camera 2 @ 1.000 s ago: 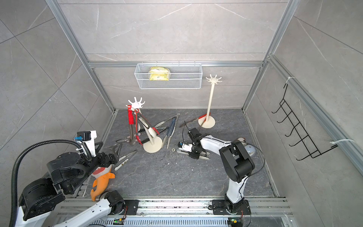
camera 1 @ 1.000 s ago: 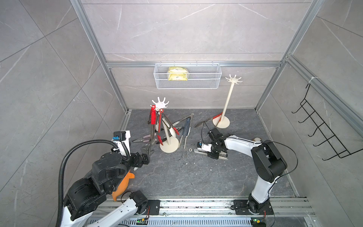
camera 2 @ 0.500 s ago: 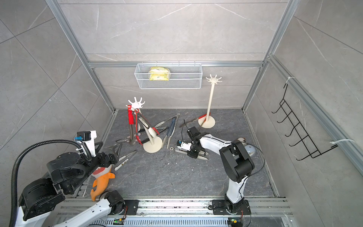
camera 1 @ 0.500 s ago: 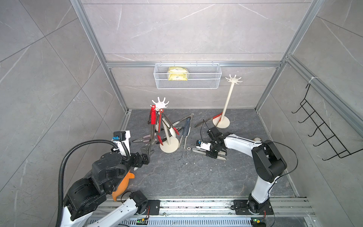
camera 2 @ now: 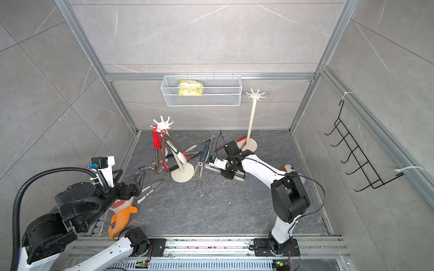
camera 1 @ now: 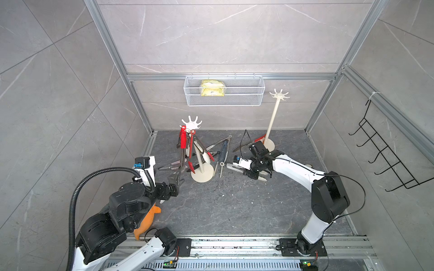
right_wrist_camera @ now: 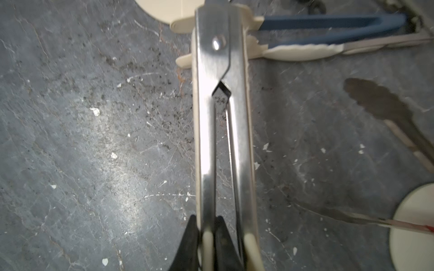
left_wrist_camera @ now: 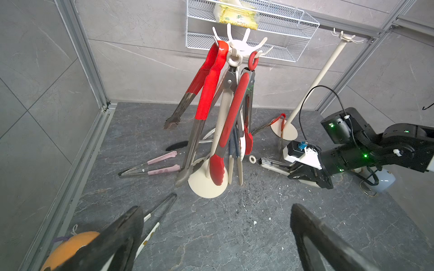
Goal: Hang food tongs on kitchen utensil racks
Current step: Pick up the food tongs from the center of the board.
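Noting a wire basket hooked on the far wall rail, holding one yellow packet toward its left end.

Watching the right tool pinching together on one arm of the cream-tipped tongs, with the second arm left outside the grip. Reading these tongs as polished bare-steel arms, riveted near the hinge end, cream lining showing along the edges, cream tips.

Placing them low at mid-surface, just right of the round base of the short rack, between it and the tall rack. Seeing them lifted clear of the surface.

Tracing the long axis roughly left to right, nearly flat. Hinge end pointing left toward the short rack's base, cream tips pointing right and slightly near, past the tool.

Finding the left tool spread wide apart, gripping nothing, hovering over the near left of the surface, facing the short rack.

Logging red-handled tongs among several hanging from the short rack's hooks. Logging pink-tipped tongs and blue-grey tongs lying flat around its base.
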